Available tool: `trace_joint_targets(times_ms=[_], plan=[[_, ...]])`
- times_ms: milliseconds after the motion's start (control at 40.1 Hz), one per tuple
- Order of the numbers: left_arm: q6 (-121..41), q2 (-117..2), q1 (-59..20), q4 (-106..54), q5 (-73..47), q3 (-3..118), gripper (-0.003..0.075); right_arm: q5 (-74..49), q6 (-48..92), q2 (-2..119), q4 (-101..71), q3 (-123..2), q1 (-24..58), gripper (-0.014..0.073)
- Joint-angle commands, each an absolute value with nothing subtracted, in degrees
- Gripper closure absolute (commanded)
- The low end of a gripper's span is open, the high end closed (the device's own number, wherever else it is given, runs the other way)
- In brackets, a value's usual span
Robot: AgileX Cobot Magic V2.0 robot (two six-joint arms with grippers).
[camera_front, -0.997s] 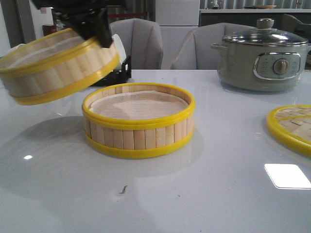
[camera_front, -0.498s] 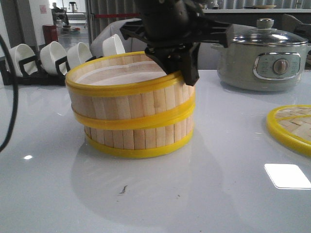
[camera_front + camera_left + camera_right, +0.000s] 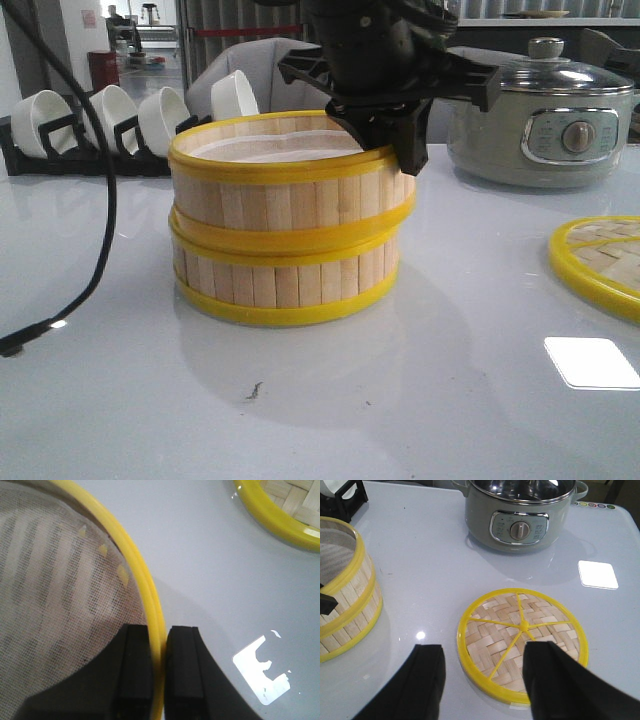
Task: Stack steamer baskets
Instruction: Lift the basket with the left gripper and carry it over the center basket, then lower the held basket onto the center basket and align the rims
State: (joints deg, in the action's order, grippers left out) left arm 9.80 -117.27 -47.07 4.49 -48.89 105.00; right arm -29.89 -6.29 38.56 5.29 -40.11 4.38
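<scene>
Yellow rims: the upper steamer basket (image 3: 290, 185) sits on the lower steamer basket (image 3: 285, 280), rims nearly matched; it looks slightly raised on the right, so I judge it not fully seated.
Stack position: near the middle of the white table (image 3: 420, 400), well apart from the woven lid (image 3: 522, 642) towards the table's right edge.
Left gripper (image 3: 159, 670): narrowly closed, pinching the upper basket's rim, one finger (image 3: 135, 665) inside over the liner, the other outside; the grasp on the wall lets it lower the basket square.
Left arm pose: reaches down onto the stack's right-hand rim.
Right gripper (image 3: 482, 680): fingers wide apart, holding nothing, hovering above the lid.
Background: electric pot (image 3: 540, 120) and a cup rack (image 3: 110, 125) along the far edge.
</scene>
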Motion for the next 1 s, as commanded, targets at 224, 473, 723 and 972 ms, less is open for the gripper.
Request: trace_joint_targets(times_ms=[224,473,723,972], plan=[[9.4,-113.7,-45.7,6.4,-47.3,107.2,0.0634,-25.7,-5.9,38.7,6.3,-42.3,4.5,0.0130],[9.4,-113.7,-45.7,6.4,-47.3,107.2,0.0634,-25.8,-5.9,38.7,6.3,-42.3,4.5,0.0130],[9.4,-113.7,-45.7,6.2,-46.8,107.2,0.0634,-25.8,-5.9,38.7,6.3,-42.3,4.5,0.0130],[9.4,-114.3,-45.7,5.4,-46.5,107.2,0.0634,-25.8,-5.9,38.7,6.3,-42.3,4.5,0.0130]])
